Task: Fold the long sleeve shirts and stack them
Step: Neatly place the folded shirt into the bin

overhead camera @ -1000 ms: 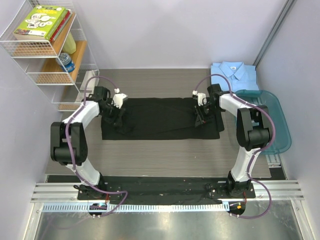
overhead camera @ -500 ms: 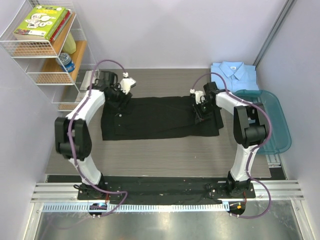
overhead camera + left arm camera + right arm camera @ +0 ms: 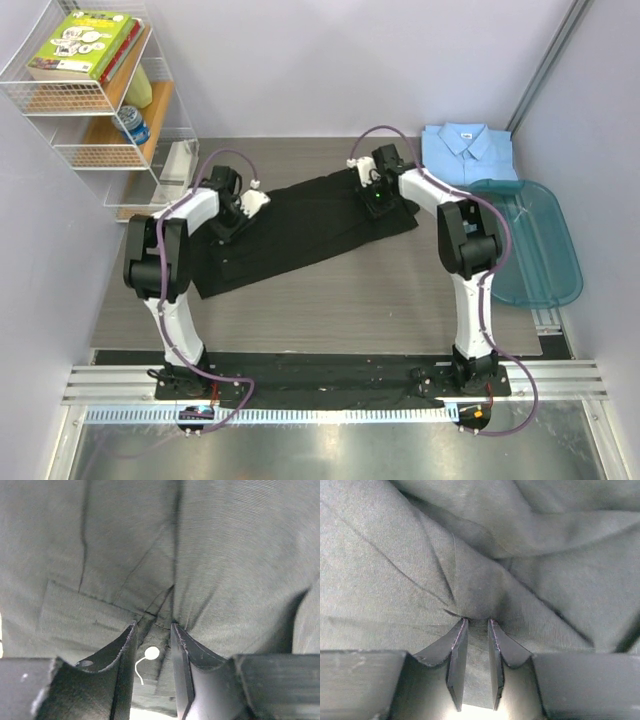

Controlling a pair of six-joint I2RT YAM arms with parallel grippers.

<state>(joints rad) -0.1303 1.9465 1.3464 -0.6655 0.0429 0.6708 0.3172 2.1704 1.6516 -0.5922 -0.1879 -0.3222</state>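
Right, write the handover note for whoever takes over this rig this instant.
Tools: left tool pinches a fold of the black shirt beside a pale button; right tool pinches a fold at its other end.
Things: black shirt lies aslant on the table, folded into a long strip; light blue shirt sits folded at the far right corner, next to the teal tub.
Done: the light blue shirt is folded.
Left: finish folding the black shirt, then stack the two.
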